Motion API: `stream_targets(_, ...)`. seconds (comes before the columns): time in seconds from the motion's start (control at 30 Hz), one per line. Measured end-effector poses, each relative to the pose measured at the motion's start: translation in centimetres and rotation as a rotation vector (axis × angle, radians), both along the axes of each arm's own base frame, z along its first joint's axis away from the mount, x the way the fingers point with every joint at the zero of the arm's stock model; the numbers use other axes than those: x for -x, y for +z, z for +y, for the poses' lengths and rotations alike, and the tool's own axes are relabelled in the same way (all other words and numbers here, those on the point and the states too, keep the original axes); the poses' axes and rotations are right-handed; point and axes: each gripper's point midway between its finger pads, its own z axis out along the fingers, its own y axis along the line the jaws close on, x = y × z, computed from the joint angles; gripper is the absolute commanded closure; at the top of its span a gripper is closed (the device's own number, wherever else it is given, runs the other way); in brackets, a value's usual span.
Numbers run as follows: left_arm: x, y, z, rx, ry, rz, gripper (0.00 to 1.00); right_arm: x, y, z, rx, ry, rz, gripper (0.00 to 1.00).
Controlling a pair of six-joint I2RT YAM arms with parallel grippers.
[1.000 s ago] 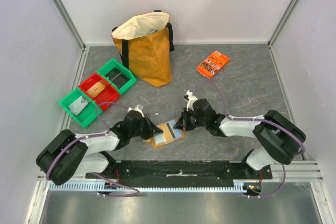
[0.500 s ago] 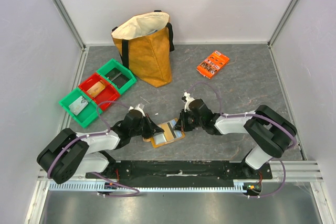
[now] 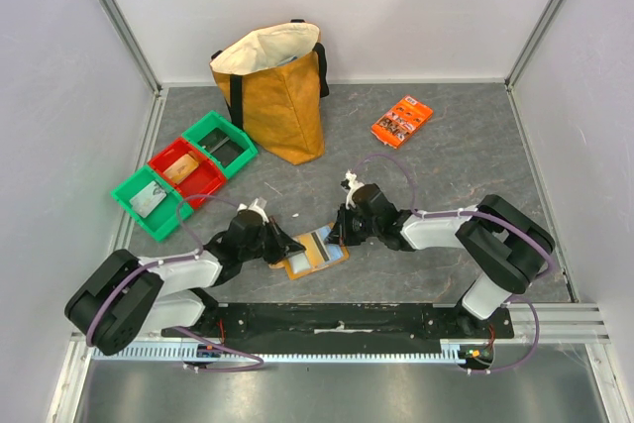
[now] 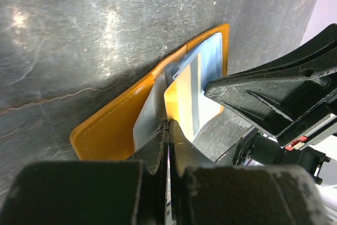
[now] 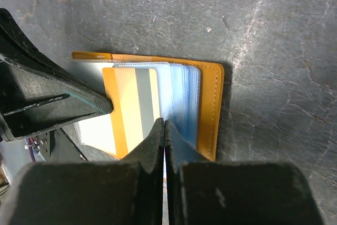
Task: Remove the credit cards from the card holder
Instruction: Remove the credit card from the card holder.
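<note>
At the open card holder (image 5: 210, 98), left jaws and right jaws closed, tips at credit card (image 5: 131, 104)

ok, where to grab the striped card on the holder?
The striped card lies flat on the open card holder, so pinching from above finds nothing. Probably take its long edge by the left gripper, coming low from the side of the clear window.

A dark grey, marble-veined table (image 3: 475, 175) sits boxed by plain white walls (image 3: 416, 7) on three sides (aluminium posts (image 3: 117, 19) at its back corners), evenly lit.
</note>
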Motion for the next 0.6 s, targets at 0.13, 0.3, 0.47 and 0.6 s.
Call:
stream_targets(0.13,0.4,-0.2,0.5,0.006,0.005,0.005,0.98,-0.1,0.0,0.0,0.006,-0.002,0.005,1.0)
stream_targets(0.3,0.7,-0.2,0.9,0.017,0.007,0.0,0.98,-0.1,-0.1,0.1,0.008,-0.003,0.005,1.0)
stream_targets(0.47,1.3,0.1,1.5,0.037,0.01,-0.019,0.98,-0.3,0.1,-0.1,0.018,-0.01,-0.007,1.0)
stream_targets(0.6,1.7,0.8,1.9,0.057,0.015,-0.049,0.98,-0.6,0.2,-0.9,0.052,-0.026,-0.03,1.0)
